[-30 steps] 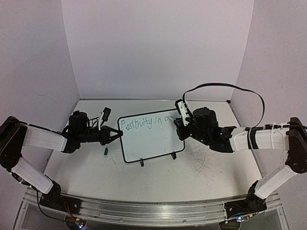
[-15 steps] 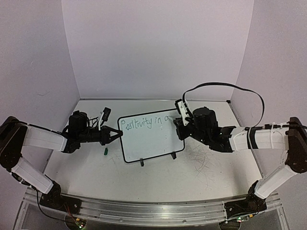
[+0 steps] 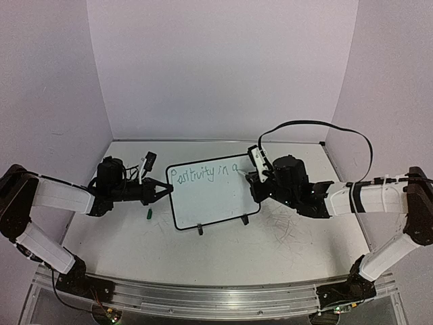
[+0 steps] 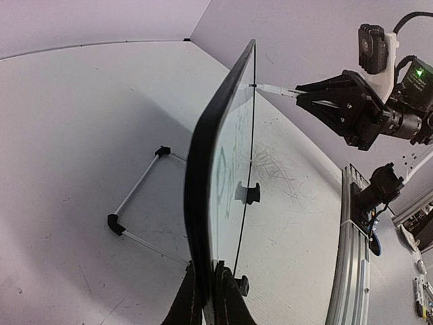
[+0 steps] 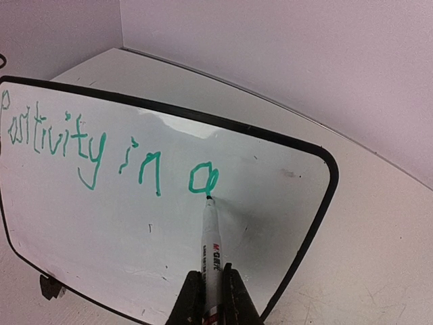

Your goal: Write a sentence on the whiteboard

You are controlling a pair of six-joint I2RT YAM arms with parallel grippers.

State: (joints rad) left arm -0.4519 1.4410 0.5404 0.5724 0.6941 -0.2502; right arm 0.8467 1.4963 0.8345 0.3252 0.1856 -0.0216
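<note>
Our sentence (image 5: 101, 152) reads "Positivity in a" on the whiteboard (image 3: 210, 203), at the worktop (image 3: 135, 250) centre. With the right end effector (image 5: 211, 298) clamped on the marker (image 5: 212, 240), we risk running out of room; the left end effector (image 4: 206, 305), clamped on the whiteboard's edge, might slip under hard strokes.

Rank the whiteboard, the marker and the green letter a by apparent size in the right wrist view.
1. whiteboard, filling most of the frame.
2. marker, though it sits nearest the camera, which inflates it.
3. green letter a, clearly smallest.
</note>
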